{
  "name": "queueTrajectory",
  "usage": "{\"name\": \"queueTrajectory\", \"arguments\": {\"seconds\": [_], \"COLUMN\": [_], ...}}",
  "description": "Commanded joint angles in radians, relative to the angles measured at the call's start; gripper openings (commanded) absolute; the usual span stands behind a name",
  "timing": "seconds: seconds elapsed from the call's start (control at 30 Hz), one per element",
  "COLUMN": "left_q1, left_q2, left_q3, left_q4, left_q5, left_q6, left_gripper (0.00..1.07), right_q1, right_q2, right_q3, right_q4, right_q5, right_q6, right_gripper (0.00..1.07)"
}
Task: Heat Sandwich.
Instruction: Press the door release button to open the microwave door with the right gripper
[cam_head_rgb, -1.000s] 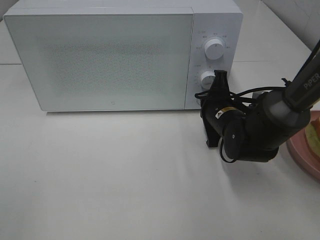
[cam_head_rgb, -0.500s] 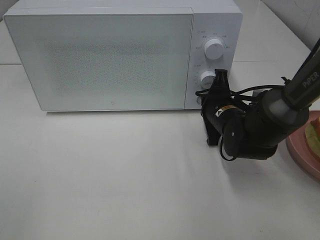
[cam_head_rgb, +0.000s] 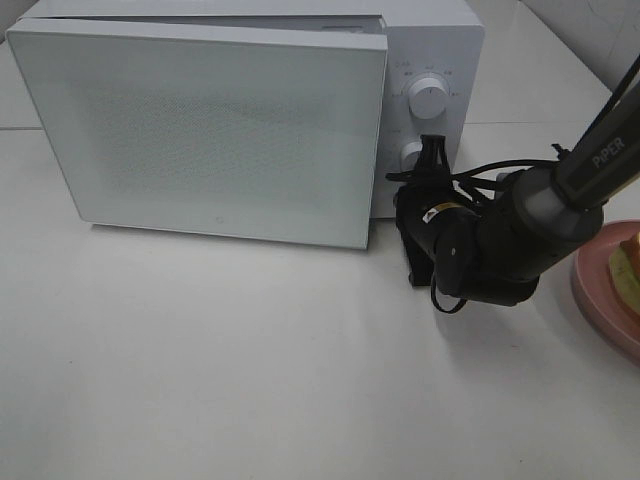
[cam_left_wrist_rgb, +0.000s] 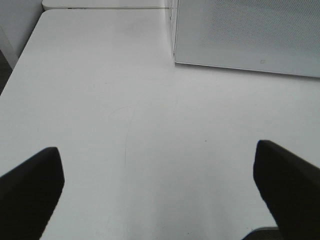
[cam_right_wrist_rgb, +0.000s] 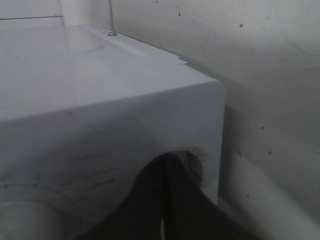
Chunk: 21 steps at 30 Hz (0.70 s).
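Note:
The sandwich (cam_head_rgb: 628, 266) lies on a pink plate (cam_head_rgb: 598, 300) at the table's right edge, cut off by the frame. The white microwave's door (cam_head_rgb: 200, 130) stands slightly ajar, its right edge swung out from the body. My right gripper (cam_head_rgb: 433, 148) is shut, its tips against the lower part of the control panel beside the lower knob (cam_head_rgb: 410, 155). In the right wrist view the closed fingertips (cam_right_wrist_rgb: 167, 165) touch the white panel (cam_right_wrist_rgb: 100, 125). My left gripper (cam_left_wrist_rgb: 160, 170) is open over bare table with nothing between its fingers (cam_left_wrist_rgb: 35, 185), and the microwave (cam_left_wrist_rgb: 250, 35) is ahead of it.
The upper knob (cam_head_rgb: 428, 100) sits above my right gripper. The right arm (cam_head_rgb: 520, 240) and its cables lie between the microwave and the plate. White table (cam_head_rgb: 250, 360) stretches in front of the microwave. A wall rises behind.
The microwave door was flush shut before and has now sprung partly open toward the front. My right gripper has shifted slightly left at the panel.

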<state>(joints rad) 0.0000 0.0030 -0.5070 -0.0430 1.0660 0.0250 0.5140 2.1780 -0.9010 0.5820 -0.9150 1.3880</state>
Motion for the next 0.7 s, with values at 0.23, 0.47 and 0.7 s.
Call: {"name": "queueTrajectory", "arguments": {"seconds": [0.23, 0.47, 0.7], "left_q1": [-0.001, -0.001, -0.001], "left_q2": [0.0, 0.0, 0.0], "left_q3": [-0.009, -0.009, -0.009], "left_q4": [-0.003, -0.003, -0.003], "left_q5": [0.002, 0.002, 0.002], "left_q6": [0.002, 0.002, 0.002], "left_gripper": [0.98, 0.98, 0.98], "right_q1": [-0.059, -0.056, -0.056], "right_q2": [-0.021, -0.021, -0.021], "right_q3": [-0.141, -0.141, -0.14], "right_q4": [-0.052, -0.052, -0.052], "right_q5": [-0.335, -0.312, -0.305], "right_q6": [-0.069, -0.069, -0.069], "right_gripper": [0.0, 0.0, 0.0]}}
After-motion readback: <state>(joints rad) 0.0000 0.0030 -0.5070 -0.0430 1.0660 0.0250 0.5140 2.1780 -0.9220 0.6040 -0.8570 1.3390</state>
